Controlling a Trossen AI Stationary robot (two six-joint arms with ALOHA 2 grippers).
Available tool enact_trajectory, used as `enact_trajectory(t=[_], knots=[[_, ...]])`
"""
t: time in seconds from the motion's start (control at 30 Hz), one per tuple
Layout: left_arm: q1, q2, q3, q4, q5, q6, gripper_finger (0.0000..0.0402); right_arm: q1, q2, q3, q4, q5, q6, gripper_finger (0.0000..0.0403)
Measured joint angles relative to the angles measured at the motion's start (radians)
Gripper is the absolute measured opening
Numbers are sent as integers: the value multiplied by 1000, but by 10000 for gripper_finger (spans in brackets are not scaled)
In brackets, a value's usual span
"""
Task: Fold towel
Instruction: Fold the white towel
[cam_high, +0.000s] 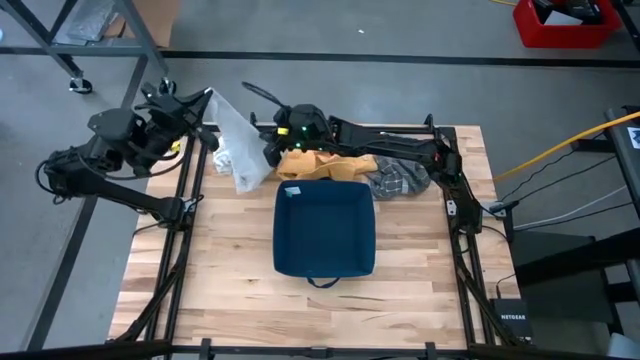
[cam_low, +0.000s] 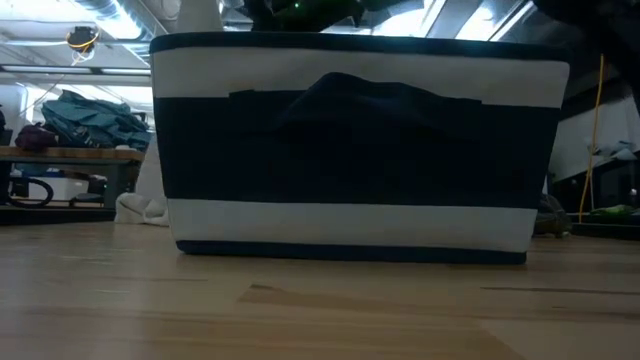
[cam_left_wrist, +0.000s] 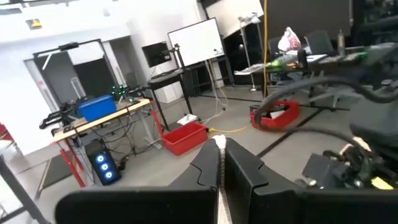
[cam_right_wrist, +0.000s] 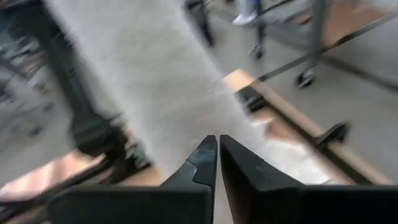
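Note:
A white towel (cam_high: 235, 135) hangs at the table's far left between my two grippers. Its lower end (cam_high: 248, 176) is bunched on the table, and that end also shows in the low view (cam_low: 140, 205). My left gripper (cam_high: 207, 97) is shut on its top, raised past the table's left edge. My right gripper (cam_high: 270, 148) reaches in from the right and is shut at the towel's lower part. A mustard towel (cam_high: 325, 165) and a grey checked towel (cam_high: 400, 180) lie in a heap on the table's far side. My left gripper pinches a thin edge of the white towel (cam_left_wrist: 219, 148) between its two shut fingers, which lie about level; the cloth hangs down from them toward the table. My right gripper's fingers (cam_right_wrist: 205, 155) are closed at the white towel's face (cam_right_wrist: 186, 106), slanting slightly down from the table's right. The fingers themselves hide the place of contact.
A navy bin with white bands (cam_high: 325, 230) stands in the table's middle and fills the low view (cam_low: 350, 150). The table's frame rails (cam_high: 185, 200) run along both sides. Bare wood lies near the front edge (cam_high: 320, 310).

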Motion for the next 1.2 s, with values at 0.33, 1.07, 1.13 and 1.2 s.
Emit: enact_trajectory(t=[0.33, 1.07, 1.13, 1.2], knots=[[-23, 19, 0, -12, 2, 20, 0, 53, 5, -1, -129, -261, -7, 75], [-141, 16, -1, -583, 144, -443, 0, 111, 6, -1, -113, -263, -425, 189], [-146, 16, -1, -643, 176, -510, 0, 111, 6, -1, -113, -263, -440, 189], [-146, 19, -1, -699, 224, -572, 0, 111, 6, -1, -107, -263, -446, 189]])
